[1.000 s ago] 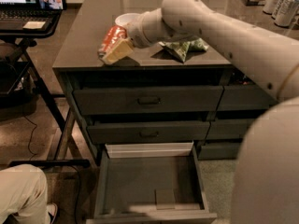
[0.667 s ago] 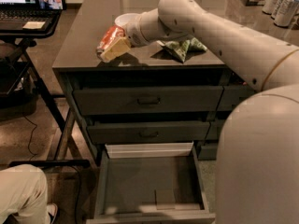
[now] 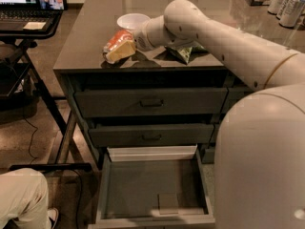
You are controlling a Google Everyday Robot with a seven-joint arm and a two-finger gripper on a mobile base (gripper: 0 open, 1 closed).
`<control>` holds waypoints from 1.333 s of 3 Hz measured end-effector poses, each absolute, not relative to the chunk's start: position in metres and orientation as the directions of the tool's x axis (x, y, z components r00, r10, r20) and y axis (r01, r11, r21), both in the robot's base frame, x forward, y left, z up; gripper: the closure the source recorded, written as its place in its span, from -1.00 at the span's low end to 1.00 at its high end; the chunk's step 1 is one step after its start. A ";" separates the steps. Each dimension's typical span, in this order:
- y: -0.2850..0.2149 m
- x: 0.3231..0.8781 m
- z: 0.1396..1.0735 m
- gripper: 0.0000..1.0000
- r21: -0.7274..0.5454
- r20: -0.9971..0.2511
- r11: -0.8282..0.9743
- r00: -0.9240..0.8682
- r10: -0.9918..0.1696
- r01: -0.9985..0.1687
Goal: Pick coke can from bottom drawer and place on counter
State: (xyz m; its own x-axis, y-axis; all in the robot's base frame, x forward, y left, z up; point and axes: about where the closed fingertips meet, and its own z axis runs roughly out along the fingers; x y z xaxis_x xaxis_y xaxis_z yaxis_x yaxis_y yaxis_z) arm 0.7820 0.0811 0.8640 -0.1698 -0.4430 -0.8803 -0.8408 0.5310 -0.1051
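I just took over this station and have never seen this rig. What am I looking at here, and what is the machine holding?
There is one camera view, looking down at a drawer cabinet; its mount is unknown. The big cream-coloured robot arm reaches in from the right over the glossy grey-brown counter. Its claw sits near the counter's front left edge, opening to release a small red soda can, tilted on the counter. Behind it stands a white bowl; to the right lies a green snack bag. Below, the wide dark-grey bottom drawer is pulled open with no can inside.
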 end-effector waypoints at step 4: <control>0.052 0.776 0.854 -1.00 -0.055 -0.870 0.645 -0.280 -0.406 -0.762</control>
